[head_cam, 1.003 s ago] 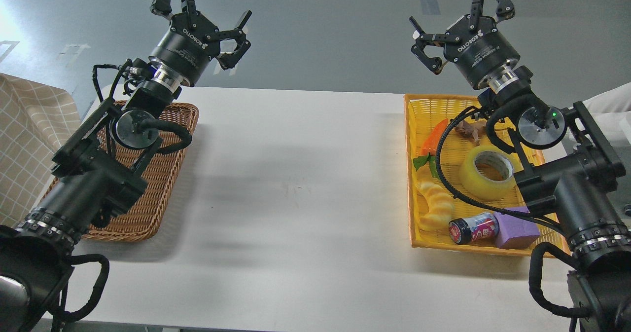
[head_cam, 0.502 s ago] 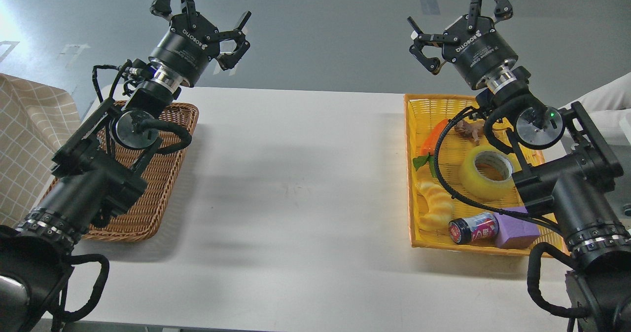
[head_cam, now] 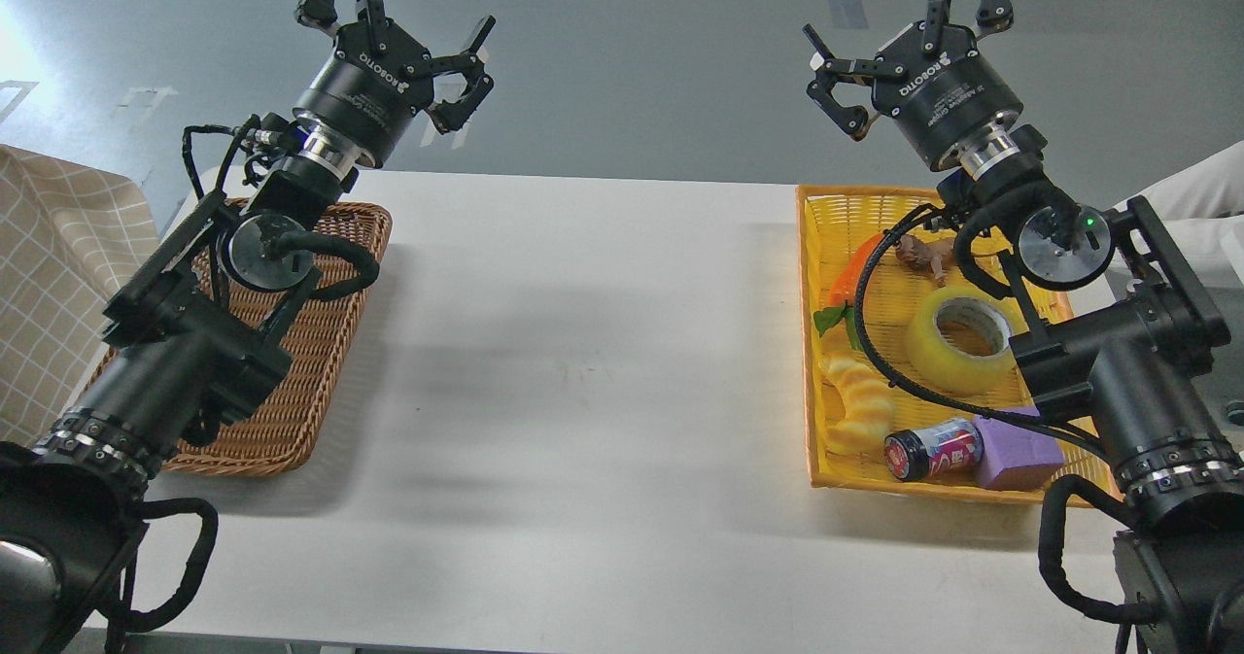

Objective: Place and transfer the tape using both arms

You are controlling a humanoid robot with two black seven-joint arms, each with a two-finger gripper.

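Tape sits on your R side, R arm nearer.
Glossy translucent yellow tape roll (head_cam: 960,337) lies flat, core up, in yellow woven tray (head_cam: 821,246), below R gripper (head_cam: 899,37); L gripper (head_cam: 403,37) well apart; both w/ fingers spread, empty.

On the desk (head_cam: 583,362), a wicker basket (head_cam: 311,382) sits at 9 o'clock and a plastic tray (head_cam: 826,217) at 3 o'clock, well apart. In the tray, the tape (head_cam: 957,343) lies at centre. A carrot toy (head_cam: 853,270) is at its 10 o'clock, a croissant toy (head_cam: 860,403) at 8 o'clock, a small can (head_cam: 931,448) at 6 o'clock with a foam block (head_cam: 1016,450) just beside it. A checked cloth (head_cam: 49,275) lies left of the basket.
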